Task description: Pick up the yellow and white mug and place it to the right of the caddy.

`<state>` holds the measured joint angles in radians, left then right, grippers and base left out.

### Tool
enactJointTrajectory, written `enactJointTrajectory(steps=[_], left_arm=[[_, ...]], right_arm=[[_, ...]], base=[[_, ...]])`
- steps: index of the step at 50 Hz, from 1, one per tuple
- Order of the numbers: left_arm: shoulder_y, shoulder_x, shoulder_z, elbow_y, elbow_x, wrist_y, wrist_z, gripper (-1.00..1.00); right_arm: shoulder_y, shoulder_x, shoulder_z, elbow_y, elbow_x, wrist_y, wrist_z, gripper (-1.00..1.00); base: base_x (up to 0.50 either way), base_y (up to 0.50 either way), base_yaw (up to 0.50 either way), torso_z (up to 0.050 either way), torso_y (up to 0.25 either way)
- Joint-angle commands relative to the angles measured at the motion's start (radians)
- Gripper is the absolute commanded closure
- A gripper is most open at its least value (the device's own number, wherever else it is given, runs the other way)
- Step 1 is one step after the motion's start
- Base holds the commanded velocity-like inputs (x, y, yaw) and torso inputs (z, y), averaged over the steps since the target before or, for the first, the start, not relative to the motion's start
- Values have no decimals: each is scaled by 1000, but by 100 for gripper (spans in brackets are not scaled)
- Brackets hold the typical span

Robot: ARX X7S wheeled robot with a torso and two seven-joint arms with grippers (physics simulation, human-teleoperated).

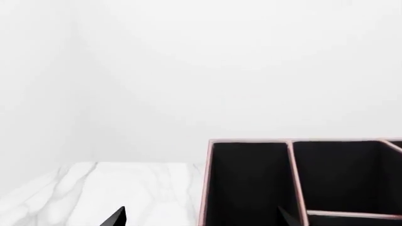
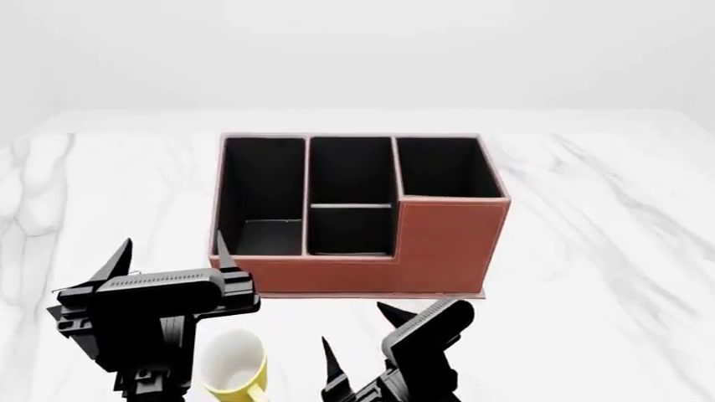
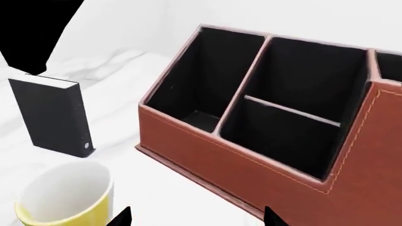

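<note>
The reddish-brown caddy (image 2: 447,243) stands mid-table with its black compartments open upward. The yellow and white mug (image 2: 233,368) stands upright in front of its left end, partly hidden behind my left arm. My left gripper (image 2: 171,249) is open and empty, above and left of the mug, near the caddy's front left corner. My right gripper (image 2: 360,331) is open and empty, right of the mug and just in front of the caddy. In the right wrist view the mug (image 3: 63,200) sits beside the open gripper (image 3: 196,219), with the caddy (image 3: 207,150) ahead. The left wrist view shows the caddy's rim (image 1: 251,141) and the open gripper (image 1: 201,219).
A small upright black book (image 3: 53,117) stands beyond the mug, left of the caddy; it is hidden in the head view. The white marble table (image 2: 604,251) extends to the right of the caddy. A pale wall lies behind the table.
</note>
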<state>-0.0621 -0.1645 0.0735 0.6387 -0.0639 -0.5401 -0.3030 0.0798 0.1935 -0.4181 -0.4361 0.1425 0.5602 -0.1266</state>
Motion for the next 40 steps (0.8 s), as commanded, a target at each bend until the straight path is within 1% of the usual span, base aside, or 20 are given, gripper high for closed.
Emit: enactJointTrajectory(steps=[1, 16, 33, 40], left_arm=[[3, -6, -1, -3, -10, 6, -9, -100], [6, -15, -1, -21, -20, 21, -18, -100], [14, -25, -5, -23, -37, 32, -26, -100], [16, -29, -8, -25, -44, 35, -30, -100]], right_arm=[[-33, -11, -76, 6, -39, -20, 25, -100], [-34, -29, -165, 59, -81, -45, 42, -100], [-12, -60, -249, 64, -82, -37, 29, -100], [8, -78, -262, 129, -63, -59, 15, -100]], base=[[0, 0, 0, 0, 0], [0, 0, 0, 0, 0], [0, 0, 0, 0, 0], [0, 0, 0, 0, 0]])
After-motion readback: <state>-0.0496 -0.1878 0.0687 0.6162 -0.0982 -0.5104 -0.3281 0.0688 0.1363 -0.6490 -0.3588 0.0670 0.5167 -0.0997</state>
